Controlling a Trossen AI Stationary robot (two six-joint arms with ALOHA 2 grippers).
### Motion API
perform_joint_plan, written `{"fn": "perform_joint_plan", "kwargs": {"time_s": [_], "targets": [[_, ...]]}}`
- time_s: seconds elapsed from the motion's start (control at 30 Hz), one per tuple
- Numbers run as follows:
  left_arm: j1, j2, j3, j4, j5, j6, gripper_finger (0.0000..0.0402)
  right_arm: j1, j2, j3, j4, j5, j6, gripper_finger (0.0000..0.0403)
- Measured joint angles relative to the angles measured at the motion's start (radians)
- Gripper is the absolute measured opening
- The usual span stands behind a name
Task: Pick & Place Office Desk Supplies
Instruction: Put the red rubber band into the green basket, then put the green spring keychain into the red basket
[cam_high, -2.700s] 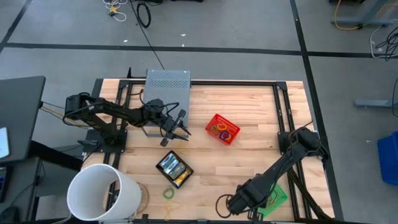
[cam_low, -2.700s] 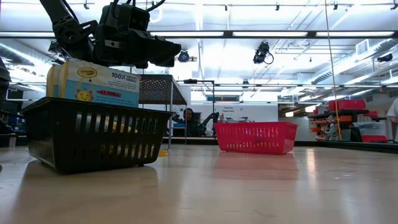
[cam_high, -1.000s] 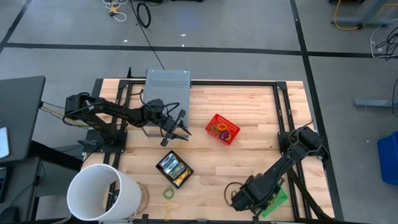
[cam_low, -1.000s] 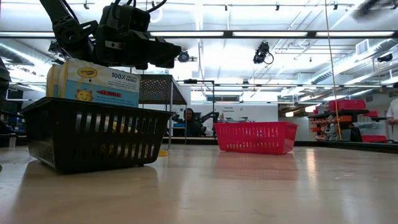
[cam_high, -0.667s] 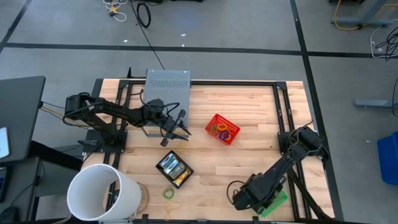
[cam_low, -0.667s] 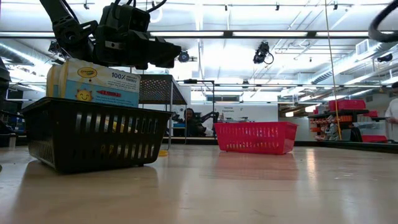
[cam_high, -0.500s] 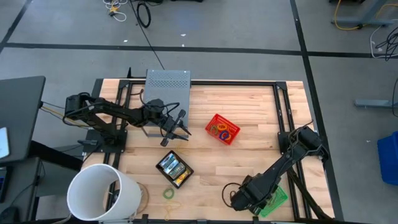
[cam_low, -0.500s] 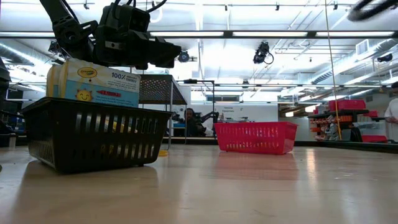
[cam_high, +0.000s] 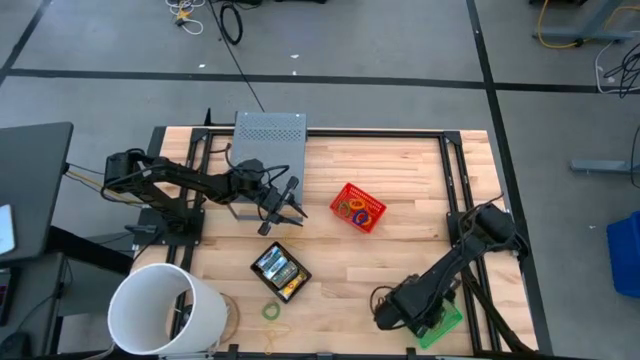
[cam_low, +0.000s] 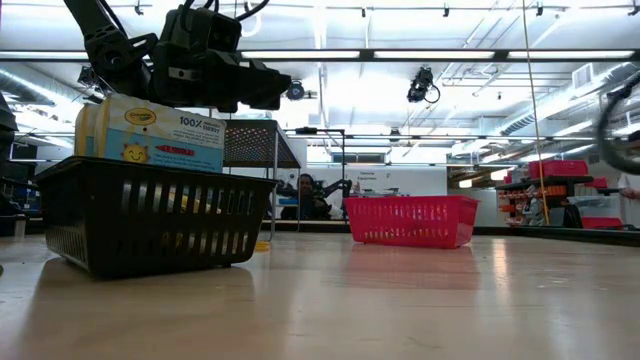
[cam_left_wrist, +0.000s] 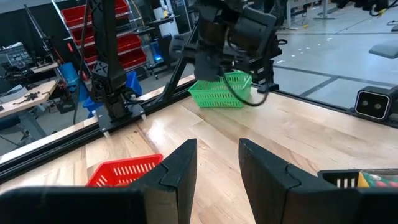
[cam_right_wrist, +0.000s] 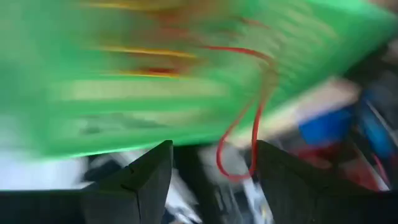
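On the wooden table (cam_high: 400, 175), seen from above, we find the big white bucket (cam_high: 160, 310) at about 8 o'clock, hanging over the table's edge. A grey metal box (cam_high: 270, 130) sits at about 11 o'clock.

Our left arm reaches in from 9 o'clock. Our left gripper (cam_high: 292, 205) hangs in the air above the wood near the middle, and its two fingers (cam_left_wrist: 180, 171) stand a little apart with nothing between them.

Our right arm comes down from 3 o'clock to about 5 o'clock. Our right gripper (cam_high: 385, 313) is just beside the green basket (cam_high: 443, 322) at the table's edge. Its fingers (cam_right_wrist: 143, 180) are spread wide. A red rubber band (cam_right_wrist: 239, 134) hangs down between them from the green basket, but we cannot tell if the fingers touch it.

The black basket (cam_high: 279, 270) sits at about 7 o'clock, with yellow-and-green crayon boxes (cam_low: 150, 133) sticking up out of it. The red basket (cam_high: 357, 207) sits near the middle, toward 2 o'clock, with rubber bands (cam_high: 355, 209) inside it.

Two loose rubber bands lie on the wood at about 6 o'clock, a green one (cam_high: 271, 311) and a thin yellowish one (cam_high: 278, 334), near each other.
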Motion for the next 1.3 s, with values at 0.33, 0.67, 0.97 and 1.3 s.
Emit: {"fn": "perform_joint_plan", "kwargs": {"time_s": [0.33, 0.67, 0.97, 1.3], "targets": [[0.0, 0.0, 0.0, -0.005, -0.01, 0.008, 0.0127, 0.023, -0.024, 0.014, 0.084, 0.08, 0.125, 0.0203], [0.0, 0.0, 0.0, -0.005, -0.019, 0.001, 0.0127, 0.034, -0.049, 0.02, 0.17, 0.104, 0.141, 0.0172], [0.0, 0.0, 0.0, -0.007, 0.029, -0.027, 0.0127, -0.016, -0.1, 0.02, 0.368, 0.454, -0.072, 0.0172], [-0.065, 0.0, 0.049, -0.115, -0.007, -0.231, 0.0127, -0.123, -0.127, 0.02, 0.523, 0.737, -0.429, 0.0172]]}}
